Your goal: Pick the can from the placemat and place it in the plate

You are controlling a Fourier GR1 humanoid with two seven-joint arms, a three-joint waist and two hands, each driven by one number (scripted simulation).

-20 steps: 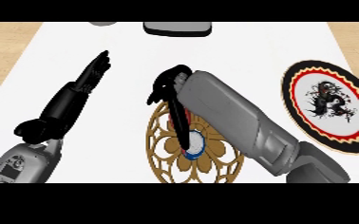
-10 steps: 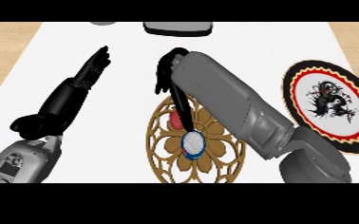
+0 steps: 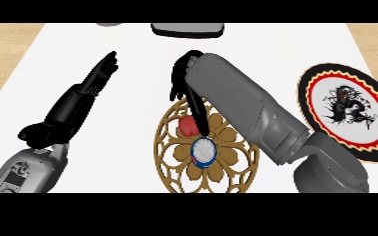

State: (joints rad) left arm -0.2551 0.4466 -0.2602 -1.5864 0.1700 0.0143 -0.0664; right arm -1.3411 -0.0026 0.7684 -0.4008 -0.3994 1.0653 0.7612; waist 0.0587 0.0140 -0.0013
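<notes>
The can (image 3: 201, 149), blue with a white top, stands upright near the middle of the round gold-brown placemat (image 3: 171, 152). My right hand (image 3: 183, 77) hangs above the mat's far edge. Its thumb points down to the can's far edge, beside a separate red object, and its fingers hold nothing, while my grey forearm passes to the right of the can. The plate (image 3: 317, 82), black and red rimmed with a dragon picture, lies at the right, apart from the mat. My left hand (image 3: 94, 82) rests open at the left, fingers straight.
A grey object (image 3: 188, 29) stands at the counter's far edge, with a smaller one (image 3: 109, 24) to its left. White counter lies between the mat and the plate, with wooden strips at both far corners.
My right hand has risen and moved away from me along the mat. The can has stayed where it was, and the separate red object shows more fully. The left hand stayed still.
</notes>
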